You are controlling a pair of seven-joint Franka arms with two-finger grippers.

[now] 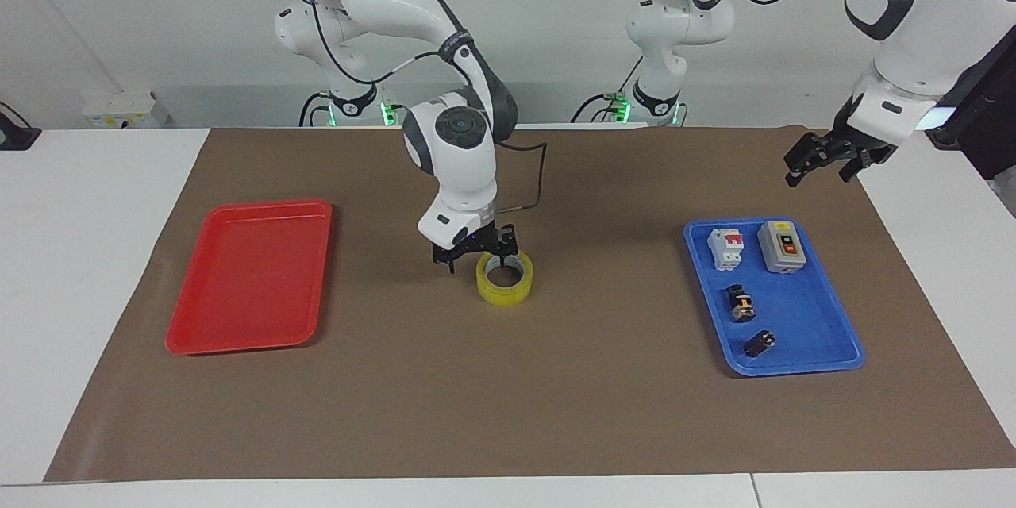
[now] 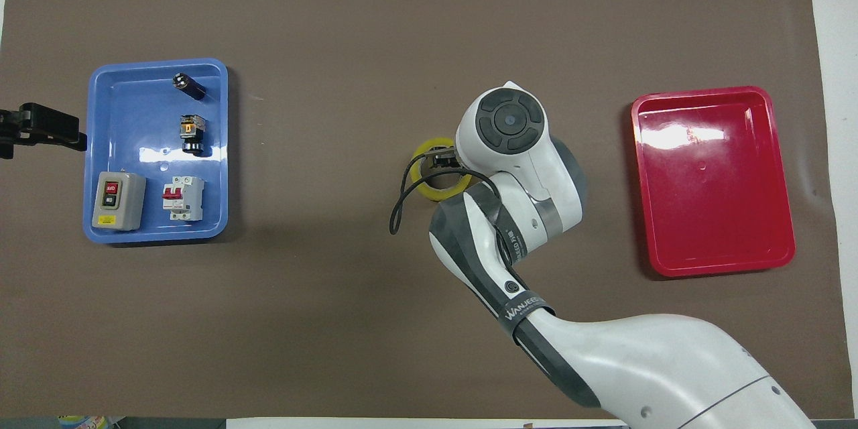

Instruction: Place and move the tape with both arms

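Observation:
The yellow tape roll (image 1: 505, 291) lies flat in the middle of the brown mat; in the overhead view the right arm covers part of the tape (image 2: 420, 155). My right gripper (image 1: 479, 254) is open and low at the tape's rim on the side toward the robots and the red tray, with one finger over the ring and one outside it. I cannot tell whether it touches the tape. In the overhead view only a bit of the right gripper (image 2: 444, 161) shows. My left gripper (image 1: 825, 160) is open and empty, raised over the mat's edge at the left arm's end (image 2: 43, 131).
A blue tray (image 1: 794, 369) (image 2: 154, 236) toward the left arm's end holds a grey switch box (image 1: 782, 246), a white circuit breaker (image 1: 725, 248) and two small black parts. A red tray (image 1: 246, 278) (image 2: 710, 181) lies toward the right arm's end.

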